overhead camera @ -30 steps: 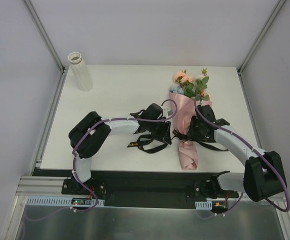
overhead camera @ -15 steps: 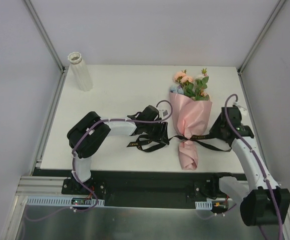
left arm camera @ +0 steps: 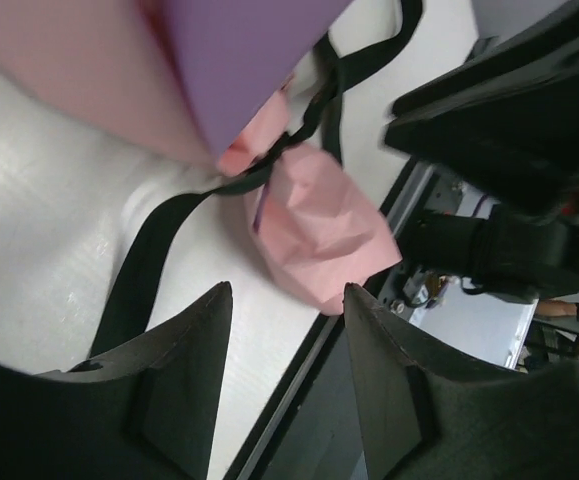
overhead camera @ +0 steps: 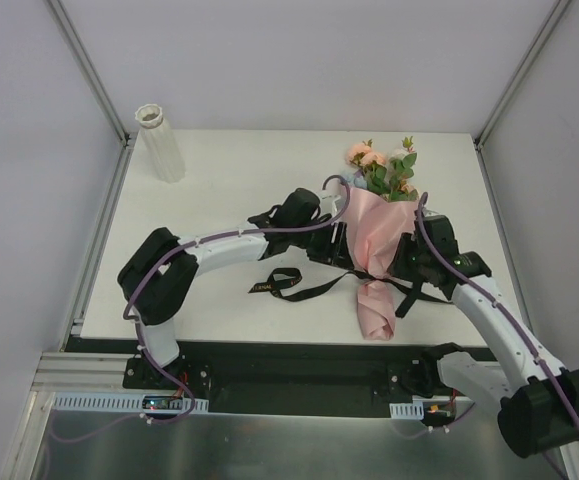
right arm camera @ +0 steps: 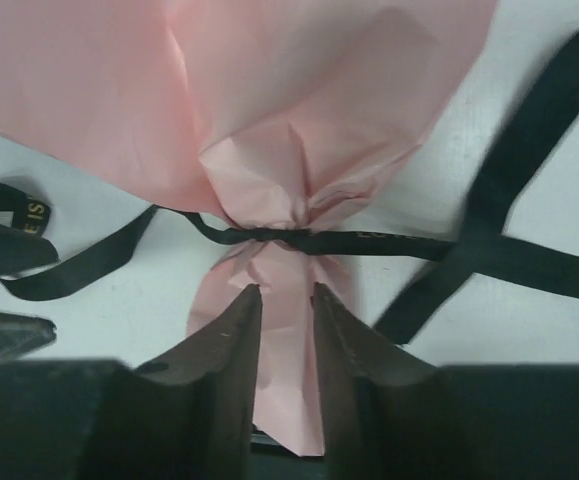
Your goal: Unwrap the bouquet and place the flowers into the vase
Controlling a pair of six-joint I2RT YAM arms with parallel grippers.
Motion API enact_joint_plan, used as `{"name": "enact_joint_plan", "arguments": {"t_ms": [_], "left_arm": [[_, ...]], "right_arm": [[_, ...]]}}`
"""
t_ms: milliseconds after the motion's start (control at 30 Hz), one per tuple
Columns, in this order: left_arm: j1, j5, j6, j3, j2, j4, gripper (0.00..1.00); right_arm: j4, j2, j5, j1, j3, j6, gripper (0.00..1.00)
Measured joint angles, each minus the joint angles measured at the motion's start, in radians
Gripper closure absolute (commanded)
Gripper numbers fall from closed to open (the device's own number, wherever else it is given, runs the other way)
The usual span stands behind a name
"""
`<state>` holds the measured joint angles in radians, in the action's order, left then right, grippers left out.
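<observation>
Top external view: the right hand (right arm camera: 281,300) is back against the right side of the bouquet (overhead camera: 377,245) at the tied neck, after swinging well out to the right half a second ago with a tail of the ribbon (overhead camera: 299,287). The left hand (left arm camera: 287,305) has left the ribbon loops it hovered over and now sits at the bouquet's left flank, higher up the cone.

The left tail now lies drawn out thin across the surface (overhead camera: 229,190), so the bow looks pulled loose. The right wrist view, though, shows a band of ribbon cinched around the neck of the paper (right arm camera: 309,120). By my reading the untying is only half done.

The left hand's jaws stand wide apart with nothing between them. The right hand's jaws are nearly together, with the pink paper below the tie showing in the slim gap. I cannot tell whether they pinch it or only hang over it.

The bouquet lies at the right of the surface, its flowers (overhead camera: 381,170) pointing to the far edge and wrapped. The vase (overhead camera: 161,142) stands well apart at the far left corner. Filling it is a long way off.
</observation>
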<state>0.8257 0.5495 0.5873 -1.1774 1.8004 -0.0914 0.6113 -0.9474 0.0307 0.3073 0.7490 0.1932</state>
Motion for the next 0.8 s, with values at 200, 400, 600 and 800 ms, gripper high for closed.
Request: {"name": "enact_joint_plan", "arguments": {"t_ms": [200, 400, 600, 800], "left_arm": [[0.032, 0.082, 0.047, -0.129, 0.092, -0.05, 0.76], [0.057, 0.117, 0.092, -0.191, 0.191, -0.063, 0.8], [0.057, 0.121, 0.106, -0.22, 0.27, -0.068, 0.83], [0.058, 0.124, 0.101, -0.217, 0.296, -0.066, 0.72]], "right_arm": [[-0.106, -0.125, -0.101, 0.006, -0.068, 0.039, 0.99], [-0.182, -0.115, -0.122, 0.014, -0.178, 0.099, 0.99], [-0.327, -0.122, -0.134, 0.018, -0.282, 0.171, 0.99], [-0.403, -0.143, -0.151, 0.019, -0.296, 0.199, 0.99]]}}
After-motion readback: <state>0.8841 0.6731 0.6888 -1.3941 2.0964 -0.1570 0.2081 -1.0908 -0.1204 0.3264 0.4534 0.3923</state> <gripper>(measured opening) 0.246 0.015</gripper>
